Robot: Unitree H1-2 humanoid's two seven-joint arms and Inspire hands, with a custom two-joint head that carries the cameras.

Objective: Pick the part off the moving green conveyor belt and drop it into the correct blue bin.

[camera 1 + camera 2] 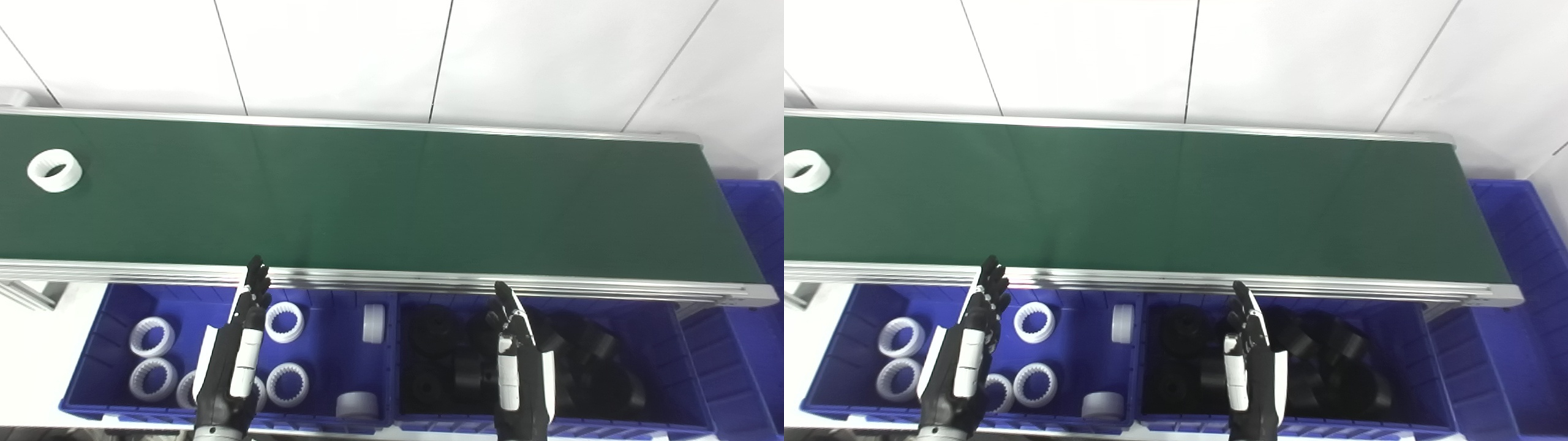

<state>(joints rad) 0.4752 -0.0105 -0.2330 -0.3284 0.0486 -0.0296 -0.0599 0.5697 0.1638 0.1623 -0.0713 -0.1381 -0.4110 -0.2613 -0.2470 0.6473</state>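
A white ring part (54, 170) lies on the green conveyor belt (392, 196) near its far left end, closer to the belt's far edge than its near one, well apart from both hands. The belt runs across the whole scene, dark green and matte, framed by silver aluminium rails (392, 278) along its far and near edges, ending at the right. Behind it the wall (343, 55) is plain white panelling divided by thin dark seams.

Below the belt's near rail sits the left blue bin (122, 306), holding white toothed rings, a couple of them standing on edge, scattered over its floor. The left hand (236, 361) hovers above this bin, fingers stretched forward and loosely spread, tips reaching up to the near rail, holding nothing.

Just beside it to the right, the right blue bin (674, 367) is piled with black parts. The right hand (517, 367) hangs over that bin, fingers likewise extended and apart, empty, its tips just short of the rail.

At the belt's right end a further blue bin (756, 245) stands, partly cut off by the picture's edge
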